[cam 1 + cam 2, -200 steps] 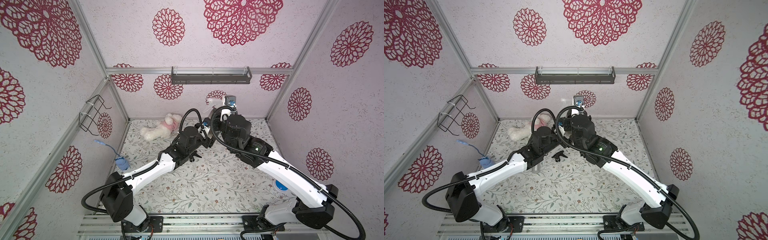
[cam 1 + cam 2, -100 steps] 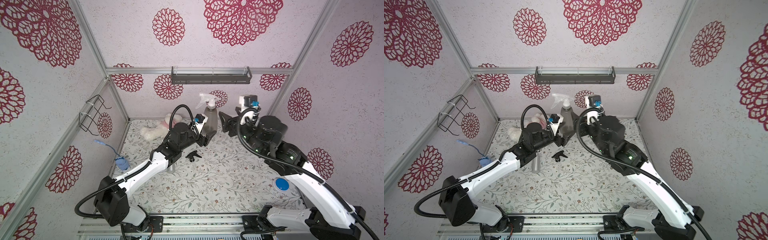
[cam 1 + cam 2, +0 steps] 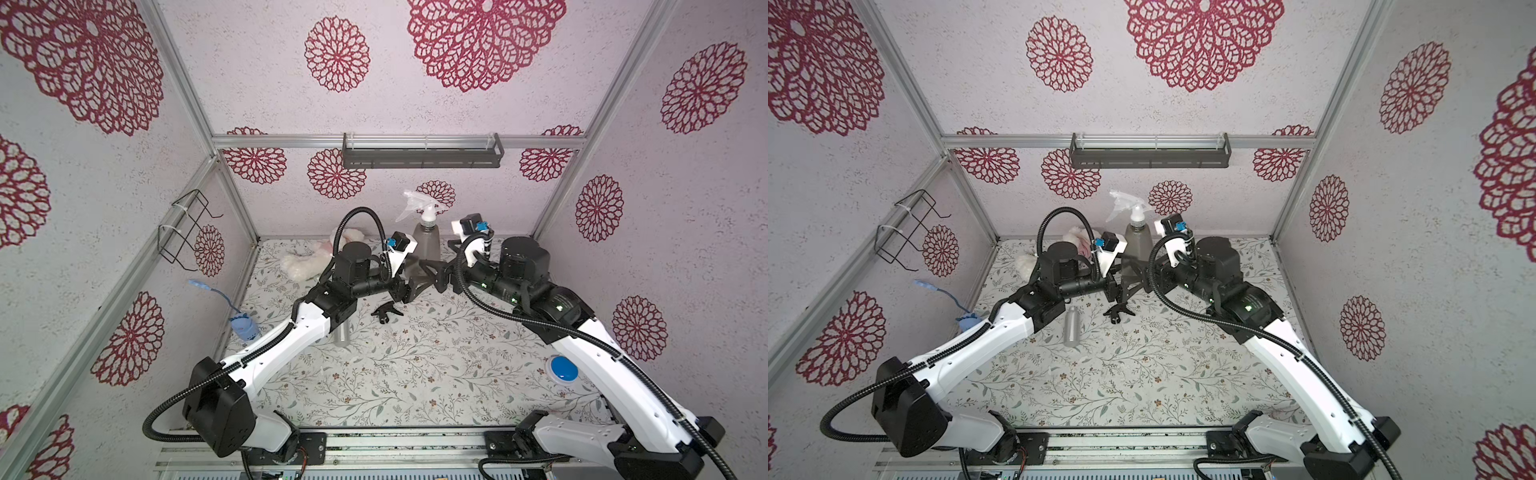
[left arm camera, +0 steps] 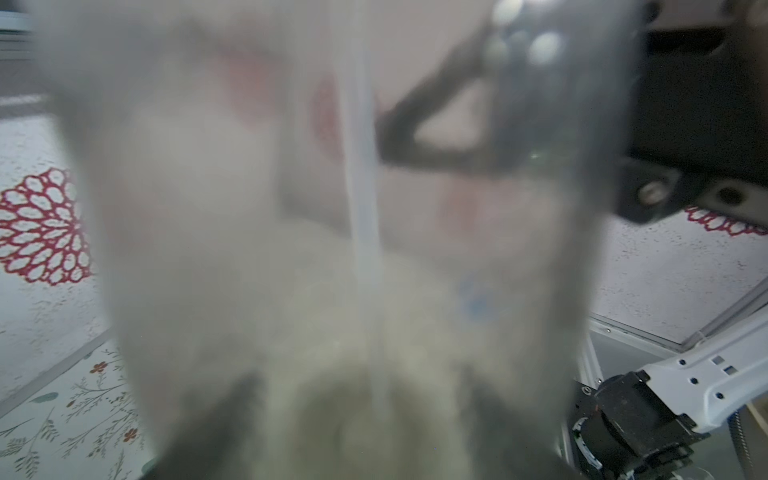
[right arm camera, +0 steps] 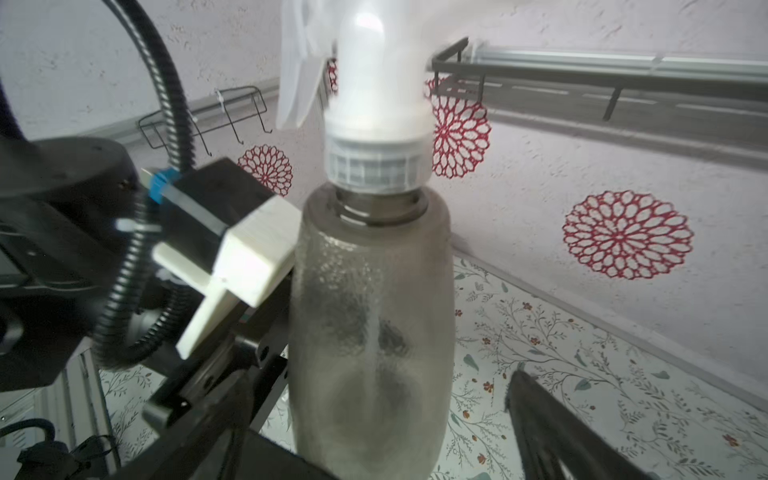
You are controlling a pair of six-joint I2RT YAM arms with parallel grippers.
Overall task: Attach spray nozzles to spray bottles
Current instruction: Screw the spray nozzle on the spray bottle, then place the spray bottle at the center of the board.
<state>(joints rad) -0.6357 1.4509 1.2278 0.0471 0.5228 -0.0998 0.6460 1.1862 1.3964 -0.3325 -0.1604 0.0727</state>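
Upright, grey bottle (image 3: pixel 426 245) points its clear nozzle (image 3: pixel 417 203) up; silver bottle (image 3: pixel 1072 328) lies flat.

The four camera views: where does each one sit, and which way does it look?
Top views: high at the front, looking down at the floral table; both arms show.
Left wrist: pressed against the smoky grey translucent plastic bottle.
Right wrist: faces that bottle and its clear plastic nozzle.
Shared: the bottle.

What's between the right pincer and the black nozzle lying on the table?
The left pincer's fingers. The black nozzle lies loose on the table's open surface, below both pincers. The right pincer is open beside the grey bottle, which the left pincer holds upright.
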